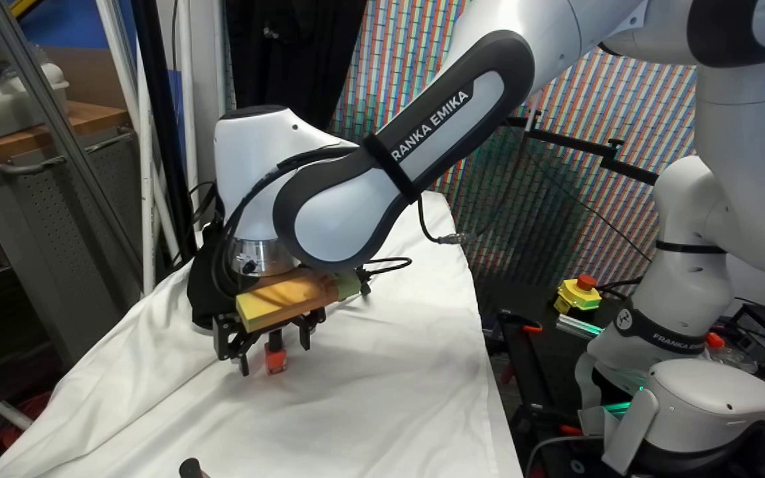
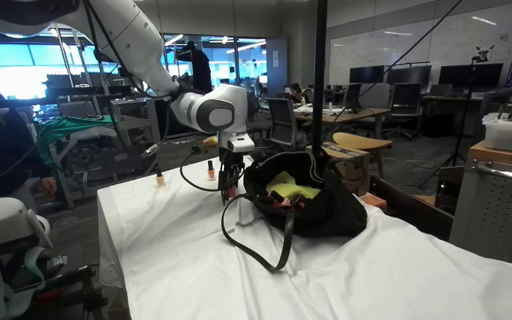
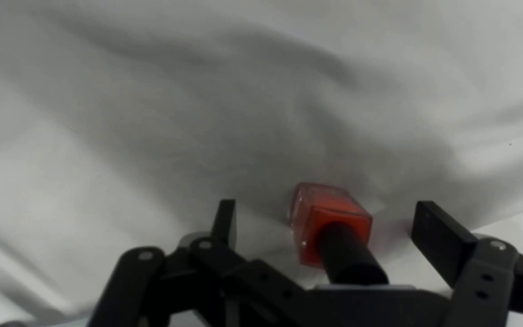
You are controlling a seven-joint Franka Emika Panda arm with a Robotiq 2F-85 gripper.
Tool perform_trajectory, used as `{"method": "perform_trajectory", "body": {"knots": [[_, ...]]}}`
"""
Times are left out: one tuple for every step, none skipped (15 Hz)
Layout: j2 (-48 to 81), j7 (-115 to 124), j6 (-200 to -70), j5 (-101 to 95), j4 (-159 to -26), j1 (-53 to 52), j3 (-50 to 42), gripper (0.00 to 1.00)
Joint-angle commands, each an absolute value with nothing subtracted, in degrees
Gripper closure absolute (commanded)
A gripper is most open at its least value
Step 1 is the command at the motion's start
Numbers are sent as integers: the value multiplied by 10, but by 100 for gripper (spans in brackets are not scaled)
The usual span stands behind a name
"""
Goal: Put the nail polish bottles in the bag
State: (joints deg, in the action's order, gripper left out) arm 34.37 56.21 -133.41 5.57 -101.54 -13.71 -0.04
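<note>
My gripper [image 3: 327, 220] hangs with jaws apart, left and right of the red nail polish bottle [image 3: 327, 217], standing upright on the white cloth [image 1: 389, 405], left of the bag [image 2: 329, 218] in an exterior view. The bottle should be light, rigid, slick glass; I'd pinch its body below the cap [image 3: 352, 260]

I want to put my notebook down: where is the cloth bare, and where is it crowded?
In an exterior view, bare cloth runs from the bag and its handle to the picture's bottom edge, and from the handle across to the leftmost pale bottle. It is crowded where the red bottle stands within the open gripper, near the bag.
</note>
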Motion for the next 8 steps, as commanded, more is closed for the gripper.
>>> {"method": "perform_trajectory", "body": {"knots": [[346,572,-1341,48,-1015,-145,-3,0],[346,572,-1341,48,-1016,-145,-4,0],[346,572,-1341,48,-1016,-145,-4,0],[346,572,-1342,49,-1017,-145,-3,0],[346,572,-1342,50,-1017,-144,-3,0],[347,570,-1340,51,-1016,-144,-1,0],[347,569,-1340,52,-1016,-143,0,0],[346,567,-1339,53,-1016,-143,1,0]]}}
